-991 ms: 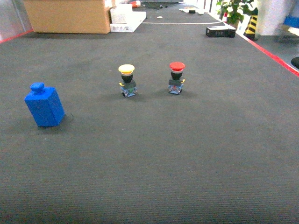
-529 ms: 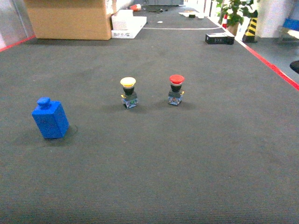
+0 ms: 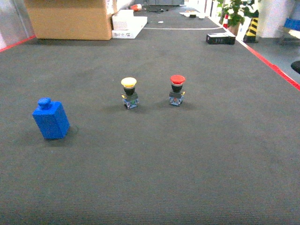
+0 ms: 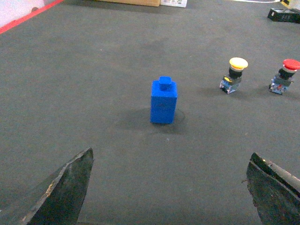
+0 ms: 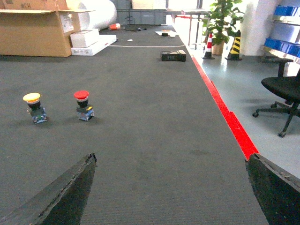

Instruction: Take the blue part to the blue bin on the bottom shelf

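The blue part (image 3: 50, 119), a small boxy block with a knob on top, stands upright on the dark carpet at the left of the head view. In the left wrist view the blue part (image 4: 163, 101) is ahead of my left gripper (image 4: 171, 152) and well apart from it. That gripper is open with only carpet between its fingers. My right gripper (image 5: 171, 155) is open too, over bare carpet. Neither gripper shows in the head view. Blue bins (image 5: 287, 10) sit on a metal rack far off at the right edge. The bottom shelf is out of view.
A yellow-capped push button (image 3: 129, 92) and a red-capped push button (image 3: 177, 89) stand mid-floor, right of the blue part. A cardboard box (image 3: 68, 18) and white boxes (image 3: 127, 23) are at the back. A red floor line (image 5: 227, 117) and an office chair (image 5: 283, 91) lie to the right.
The head view has shifted: the blue part and both buttons sit lower in the frame than in the first head picture. They stand as before on the carpet.
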Motion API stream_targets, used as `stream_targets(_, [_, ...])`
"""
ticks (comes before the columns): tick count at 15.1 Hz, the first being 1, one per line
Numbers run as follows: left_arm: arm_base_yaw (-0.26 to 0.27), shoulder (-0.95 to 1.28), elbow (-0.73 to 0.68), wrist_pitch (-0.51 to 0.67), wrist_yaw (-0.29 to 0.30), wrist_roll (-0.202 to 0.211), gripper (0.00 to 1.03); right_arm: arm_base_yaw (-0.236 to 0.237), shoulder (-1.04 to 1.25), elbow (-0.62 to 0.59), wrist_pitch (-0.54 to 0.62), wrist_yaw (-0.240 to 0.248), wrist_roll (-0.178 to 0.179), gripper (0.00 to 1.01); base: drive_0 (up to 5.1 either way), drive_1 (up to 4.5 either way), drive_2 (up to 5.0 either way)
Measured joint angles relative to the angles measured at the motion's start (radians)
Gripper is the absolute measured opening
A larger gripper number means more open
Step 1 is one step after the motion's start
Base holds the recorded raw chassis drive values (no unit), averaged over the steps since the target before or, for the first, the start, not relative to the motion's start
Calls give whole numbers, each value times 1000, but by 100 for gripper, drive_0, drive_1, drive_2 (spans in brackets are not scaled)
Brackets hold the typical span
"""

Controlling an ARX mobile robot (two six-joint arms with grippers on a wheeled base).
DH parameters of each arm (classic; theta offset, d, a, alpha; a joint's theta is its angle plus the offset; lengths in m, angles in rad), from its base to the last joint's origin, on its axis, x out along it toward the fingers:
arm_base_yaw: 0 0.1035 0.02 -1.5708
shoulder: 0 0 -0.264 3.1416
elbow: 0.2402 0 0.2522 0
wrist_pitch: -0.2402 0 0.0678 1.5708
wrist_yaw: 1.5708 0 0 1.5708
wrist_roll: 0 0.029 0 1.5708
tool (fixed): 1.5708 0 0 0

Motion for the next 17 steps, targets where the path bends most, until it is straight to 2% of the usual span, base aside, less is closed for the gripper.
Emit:
stream_targets(1, [-2,214,45,166,9,-16,98,0,0,0,-1,2,0,98,0,0,0])
stream_targets(4, [2,727,223,488,51,-33,98,0,0,0,-1,1,0,98,0,0,0])
stream_targets(7, [9,1023,327,562,82,-29,98,0,0,0,-1,1,0,98,0,0,0])
stream_targets(11, [40,1311,475,640,81,-11,98,0,0,0,-1,1,0,98,0,0,0])
stream_targets(17, [69,1624,754,604,89,24,98,0,0,0,-1,1,0,98,0,0,0])
